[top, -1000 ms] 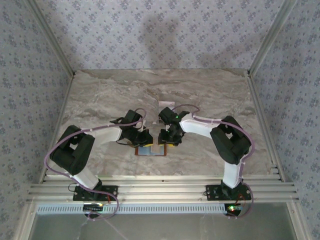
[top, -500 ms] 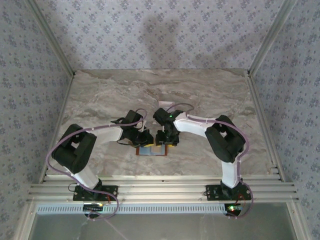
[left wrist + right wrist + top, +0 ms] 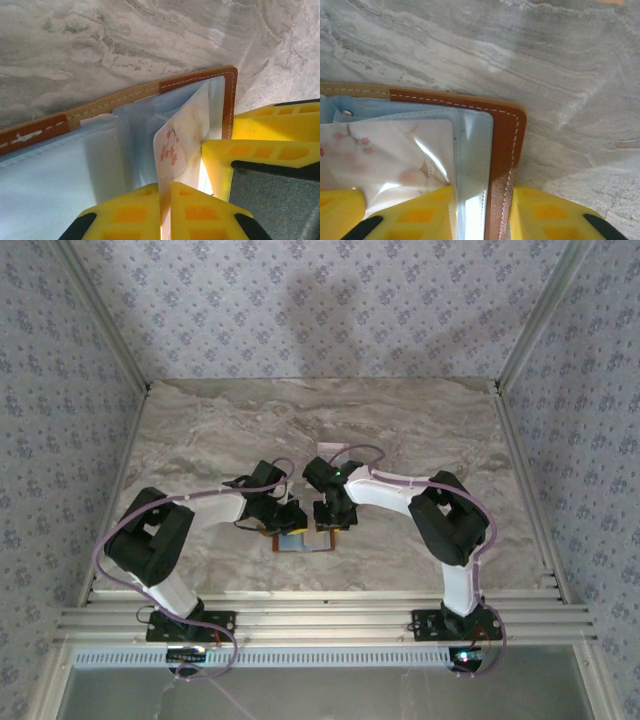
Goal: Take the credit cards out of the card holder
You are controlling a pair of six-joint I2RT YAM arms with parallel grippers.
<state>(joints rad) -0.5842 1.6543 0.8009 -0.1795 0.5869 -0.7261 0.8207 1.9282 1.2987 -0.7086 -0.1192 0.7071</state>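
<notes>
Card holder [image 3: 303, 541] lies open and flat on the marble table [image 3: 200, 440], near its front edge, with the grey-blue lining [image 3: 65, 170] facing up and the brown stitched border around it. Both arms meet right over it: left gripper [image 3: 165, 200] above the holder's middle, right gripper [image 3: 484, 212] at the holder's right edge, the two just beside each other. Left gripper's yellow fingers [image 3: 125, 210] are pressed nearly together, pinching the near end of the whitish card [image 3: 181, 142] with the pink blossom print. The card's far end sits in the holder's right half, close to the stitched brown corner. In the right wrist view the blossom print shows through a shiny clear pocket film [image 3: 435, 155]. Right gripper's jaws are partway apart and straddle the holder's right edge, one finger on the lining side beside the card, the other outside the border over the table. A strip of lining and leather fills the gap — can't tell if it's clamped or only bracketed. A small pale flat piece [image 3: 334, 449] lies past the holder's far edge, apart from it.
</notes>
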